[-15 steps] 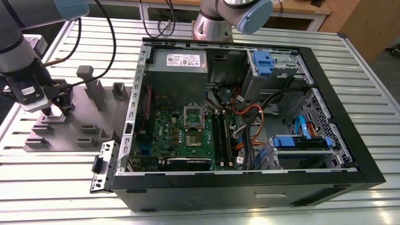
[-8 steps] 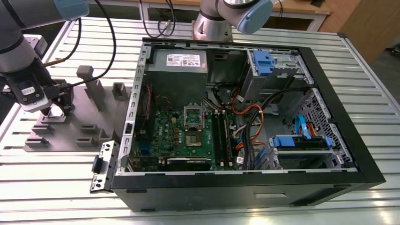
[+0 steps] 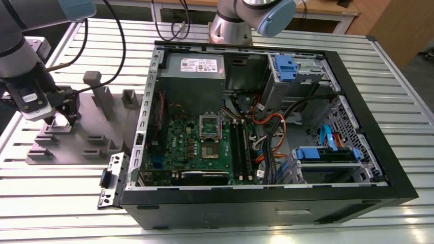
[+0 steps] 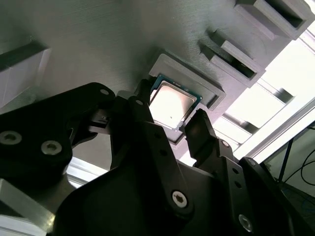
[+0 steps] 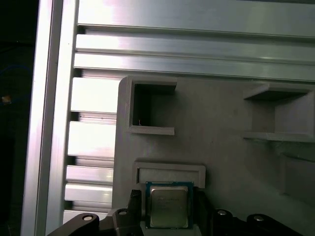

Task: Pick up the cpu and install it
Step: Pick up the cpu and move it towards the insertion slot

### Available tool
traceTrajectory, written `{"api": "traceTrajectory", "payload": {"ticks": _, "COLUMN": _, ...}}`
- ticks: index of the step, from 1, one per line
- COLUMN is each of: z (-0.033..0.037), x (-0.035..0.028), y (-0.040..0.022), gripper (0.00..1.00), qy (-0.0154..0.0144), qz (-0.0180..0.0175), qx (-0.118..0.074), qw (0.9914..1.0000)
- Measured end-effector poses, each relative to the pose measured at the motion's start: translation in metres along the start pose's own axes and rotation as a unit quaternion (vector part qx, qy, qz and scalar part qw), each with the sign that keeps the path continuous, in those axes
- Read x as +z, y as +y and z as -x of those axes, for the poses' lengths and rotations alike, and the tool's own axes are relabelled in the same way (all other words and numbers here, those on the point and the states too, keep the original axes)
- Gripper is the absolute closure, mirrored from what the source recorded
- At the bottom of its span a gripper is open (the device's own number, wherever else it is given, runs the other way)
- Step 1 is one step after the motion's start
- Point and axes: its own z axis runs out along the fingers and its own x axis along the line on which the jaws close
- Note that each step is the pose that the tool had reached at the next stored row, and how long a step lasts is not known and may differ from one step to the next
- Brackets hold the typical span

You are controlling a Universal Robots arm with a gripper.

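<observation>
Straddles the cpu (image 4: 170,105) at two opposite edges with part-open jaws, flat and square, with no long axis. It sits in the fixture pocket (image 4: 197,81). Leaves the socket (image 3: 209,125) well apart, toward the exterior view's right.
</observation>
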Motion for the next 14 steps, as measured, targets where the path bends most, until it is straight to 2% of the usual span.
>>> {"api": "traceTrajectory", "payload": {"ticks": 10, "z": 0.0000, "x": 0.0000, "y": 0.0000, "gripper": 0.45, "qy": 0.0000, "qz": 0.0000, "qx": 0.000, "qw": 1.00000}}
{"api": "traceTrajectory", "payload": {"ticks": 11, "z": 0.0000, "x": 0.0000, "y": 0.0000, "gripper": 0.46, "qy": 0.0000, "qz": 0.0000, "qx": 0.000, "qw": 1.00000}}
{"api": "traceTrajectory", "payload": {"ticks": 12, "z": 0.0000, "x": -0.0001, "y": 0.0000, "gripper": 0.53, "qy": 0.0001, "qz": -0.0001, "qx": 0.000, "qw": 1.00000}}
{"api": "traceTrajectory", "payload": {"ticks": 14, "z": 0.0000, "x": 0.0000, "y": 0.0000, "gripper": 0.53, "qy": 0.0001, "qz": 0.0000, "qx": 0.000, "qw": 1.00000}}
